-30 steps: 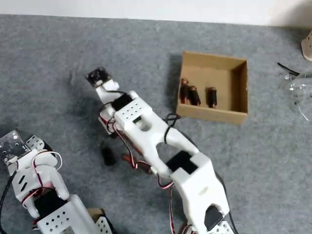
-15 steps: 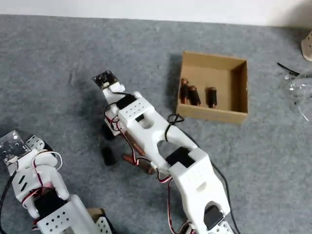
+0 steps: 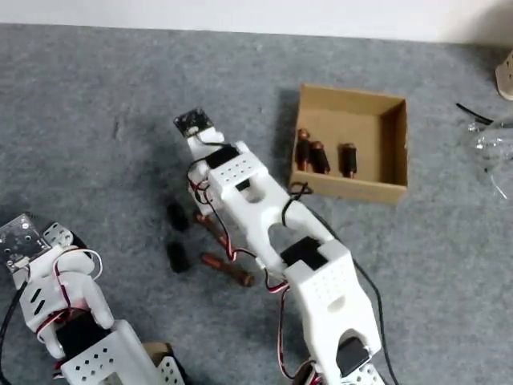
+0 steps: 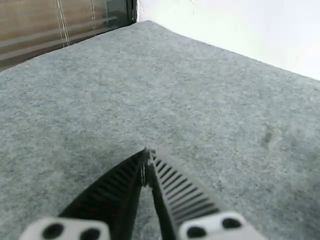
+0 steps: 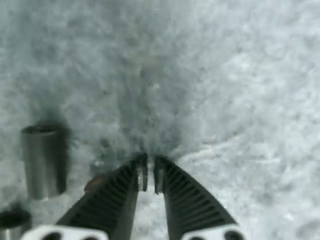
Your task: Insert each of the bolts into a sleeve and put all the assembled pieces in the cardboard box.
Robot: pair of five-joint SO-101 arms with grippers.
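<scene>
Two black sleeves stand on the grey carpet, one (image 3: 176, 215) above the other (image 3: 178, 257). Beside them lie two copper bolts (image 3: 227, 269), one of them (image 3: 210, 225) partly under my right arm (image 3: 240, 188). The cardboard box (image 3: 393, 120) at the back right holds three assembled pieces (image 3: 320, 157). In the right wrist view my right gripper (image 5: 150, 173) is shut on nothing, low over the carpet, with a sleeve (image 5: 44, 160) standing beside it. A bit of copper (image 5: 94, 183) peeks out behind one finger. My left gripper (image 4: 149, 156) is shut and empty over bare carpet. The left arm (image 3: 60, 297) is at the near left corner.
Clear plastic items with a black wire (image 3: 487, 136) lie at the right edge, and a pale object (image 3: 505, 76) sits above them. The carpet ends at a white wall along the back. Cables hang from the right arm over the bolts.
My right arm has swung right, toward the box, uncovering the upper sleeve and the second bolt. The left arm has not moved.
</scene>
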